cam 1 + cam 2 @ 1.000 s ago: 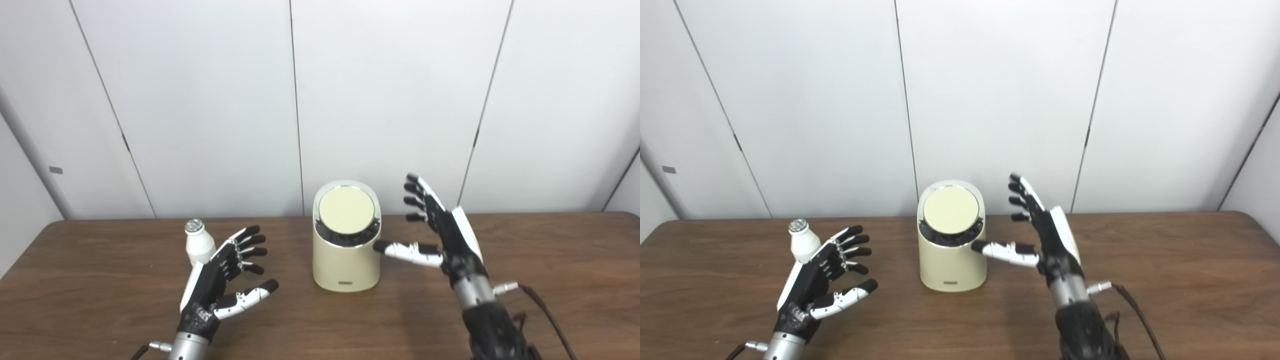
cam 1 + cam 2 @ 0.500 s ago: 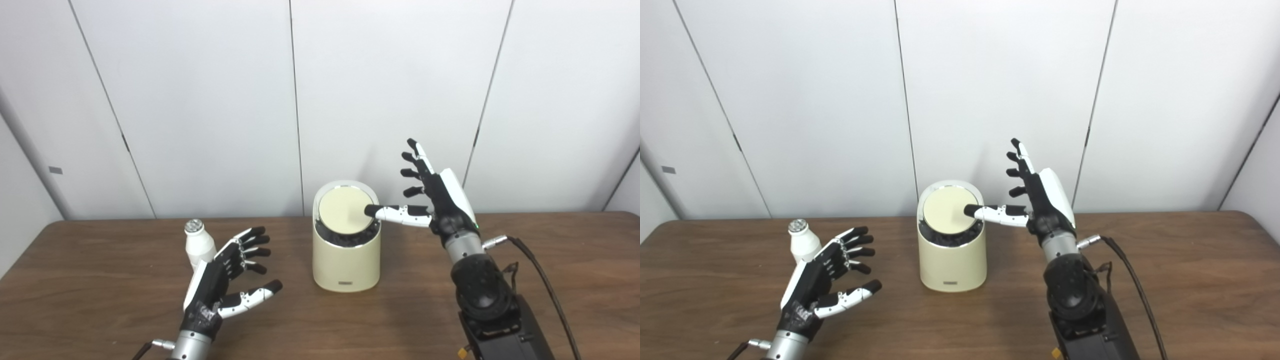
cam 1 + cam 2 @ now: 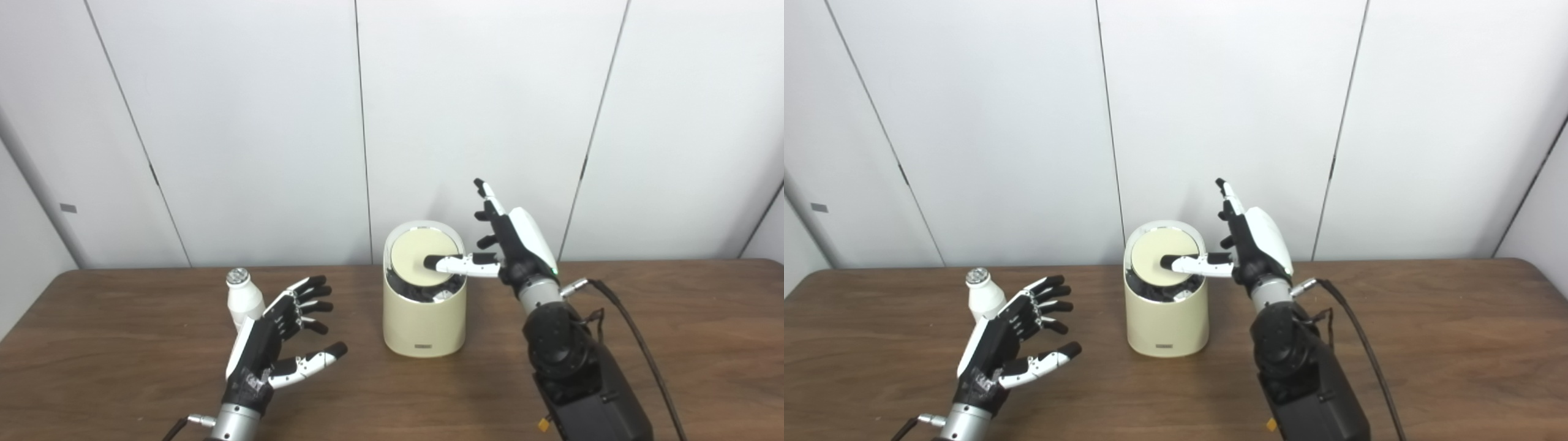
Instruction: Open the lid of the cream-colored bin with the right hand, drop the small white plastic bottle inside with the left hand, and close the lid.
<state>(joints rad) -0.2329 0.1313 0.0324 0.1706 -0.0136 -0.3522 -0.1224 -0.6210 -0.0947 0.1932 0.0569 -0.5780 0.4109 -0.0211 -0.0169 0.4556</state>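
Standing near the back edge of the brown table (image 3: 110, 343), the cream bin (image 3: 422, 318) faces the camera with its round lid (image 3: 416, 260) sloped toward the front. The right hand (image 3: 511, 245) is beside the bin on its right and a little above it. Its fingers (image 3: 487, 196) are spread and point up, apart from each other, and it grasps nothing. The thumb (image 3: 450, 264) reaches to the left, across the rim, and its dark tip lies on the lid, near the middle. Under the front edge of the lid a dark gap shows, with something small and white in it; I cannot tell what this is. It seems that the front of the lid sits a little lower than the rim, but how much is not clear.

The bottle (image 3: 244, 301) stands upright on the table, left of the bin and well apart from it, with a silver cap on top. The left hand (image 3: 269, 349) is low over the table, just in front of the bottle and to its right. It is released, palm turned to the right, fingers apart and holding nothing. The back of this hand covers the lower right part of the bottle, so I cannot tell if they touch.

A black cable (image 3: 637, 343) runs from the right wrist down to the bottom edge.
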